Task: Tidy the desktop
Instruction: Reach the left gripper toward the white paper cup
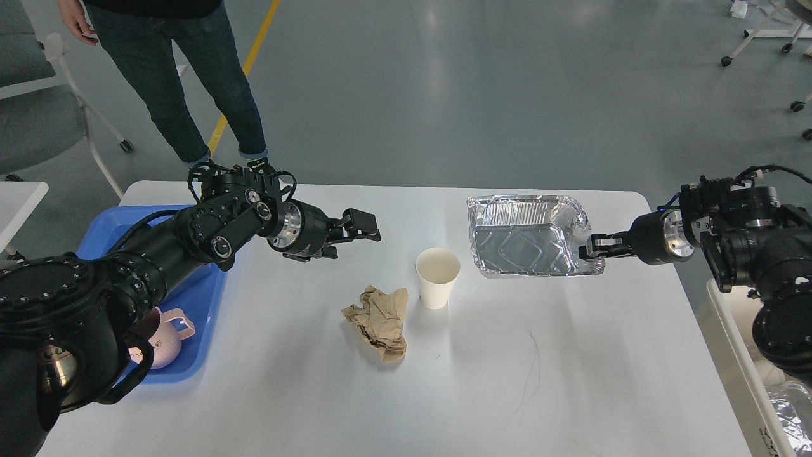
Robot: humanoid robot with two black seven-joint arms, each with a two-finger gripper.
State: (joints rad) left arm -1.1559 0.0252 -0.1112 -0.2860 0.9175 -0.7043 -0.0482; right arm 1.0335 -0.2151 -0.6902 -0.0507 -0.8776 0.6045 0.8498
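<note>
Blue tray (193, 298) sat at the counter's (571, 381) left edge, mostly hidden under my left arm; only a pink mug (166, 336) showed inside it, upright, handle to the right. Couldn't tell what else was in there.

Left arm reached in from above on the left, over the tray, sloping steeply down, left pincer (363, 225) out over bare counter, pointing right. Fingers looked wide open with nothing between them.

Mid-counter: crumpled brown paper (379, 320) lying flat, and just to its right a white paper cup (437, 276), upright, looked empty.

Further right, a foil tray (526, 236), open side up, nothing in it, rim crumpled at the right end. Couldn't tell if it rested on the counter or hung just above it.

Right arm came in from the right, sloping steeply down, right pincer (590, 246) clamped on the foil tray's right rim.

Far right, beside the counter, a white bin (736, 330) with crumpled foil (790, 412) visible inside.

A person in jeans (184, 70) stood beyond the counter's far left corner.
</note>
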